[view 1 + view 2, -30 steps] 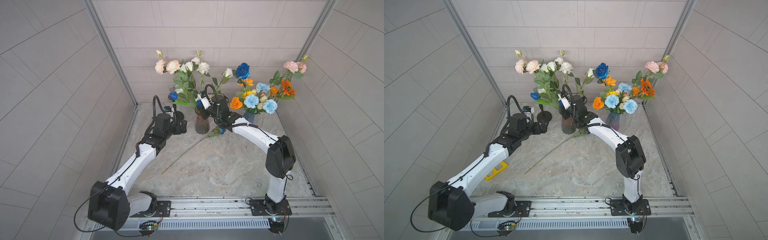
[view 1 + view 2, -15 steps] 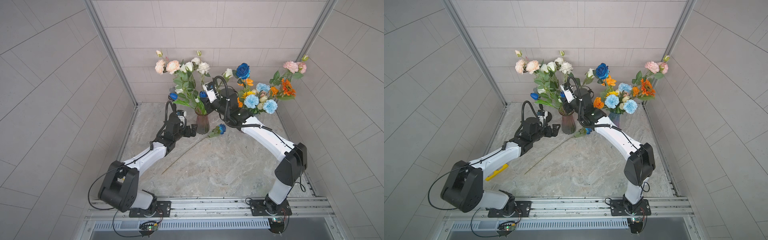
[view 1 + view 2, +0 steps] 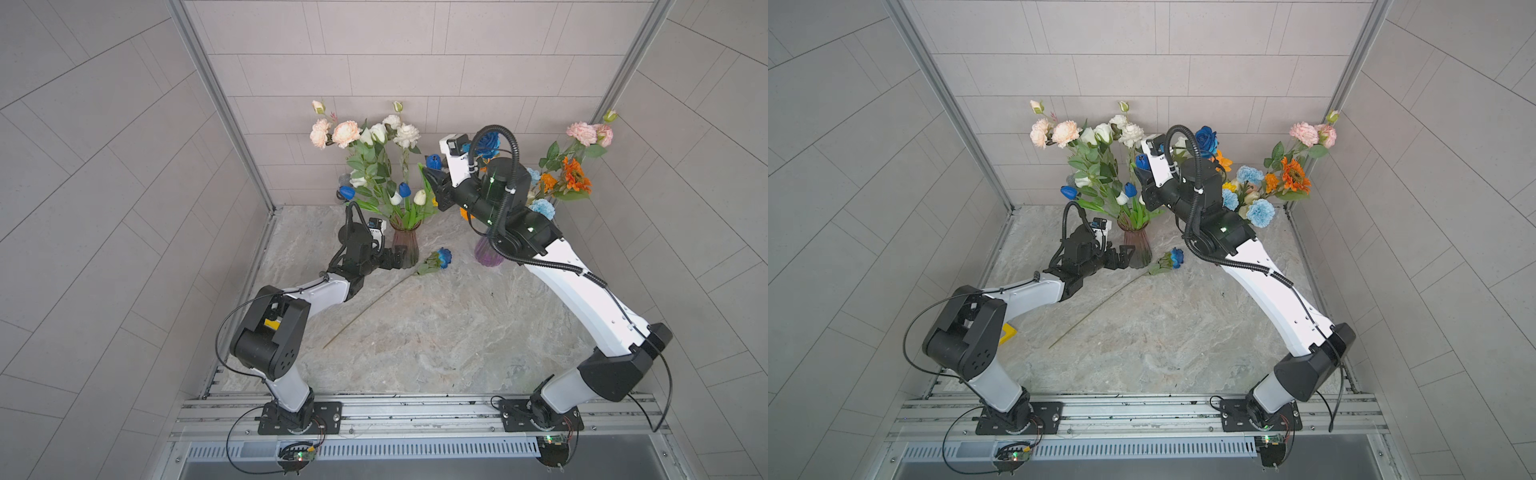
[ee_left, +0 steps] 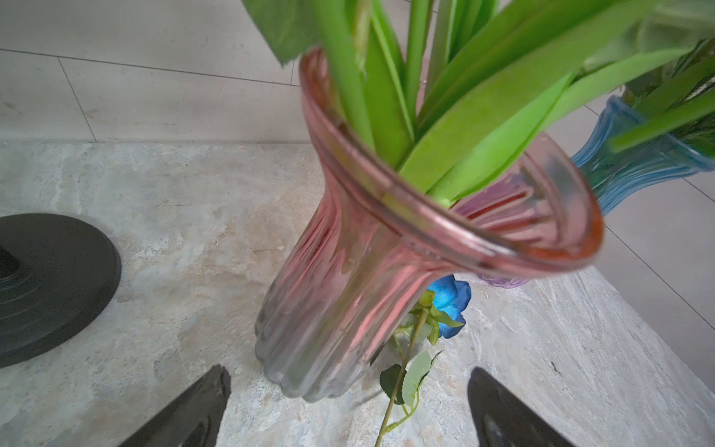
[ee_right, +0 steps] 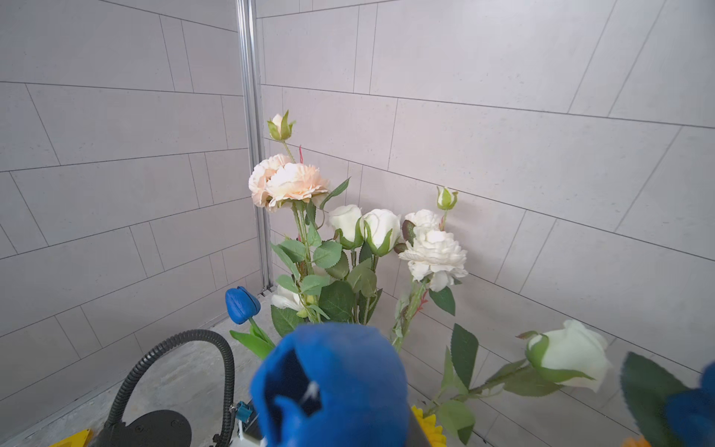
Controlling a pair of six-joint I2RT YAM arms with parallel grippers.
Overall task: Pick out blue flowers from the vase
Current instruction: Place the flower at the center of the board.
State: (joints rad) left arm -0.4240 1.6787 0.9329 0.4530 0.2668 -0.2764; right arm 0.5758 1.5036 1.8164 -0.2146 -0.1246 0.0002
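Right wrist view: tulip (image 5: 329, 383) clamped in right gripper (image 3: 432, 180), extraction from vase (image 3: 405, 247) judged underway; left gripper (image 3: 397, 258) gaping; laydown on bench (image 3: 415, 332) needed next.

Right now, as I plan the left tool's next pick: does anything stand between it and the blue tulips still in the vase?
Yes: the pink vase stands directly before the open left tool, and green leaves crowd the two blue tulips higher up.

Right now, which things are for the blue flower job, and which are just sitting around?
For the job: blue tulip in the right hand, other blue tulips in the pink vase, blue rose on the table, another blue rose, pale blue carnations.

Just sitting around: white roses, peach flowers, orange flowers, black disc.
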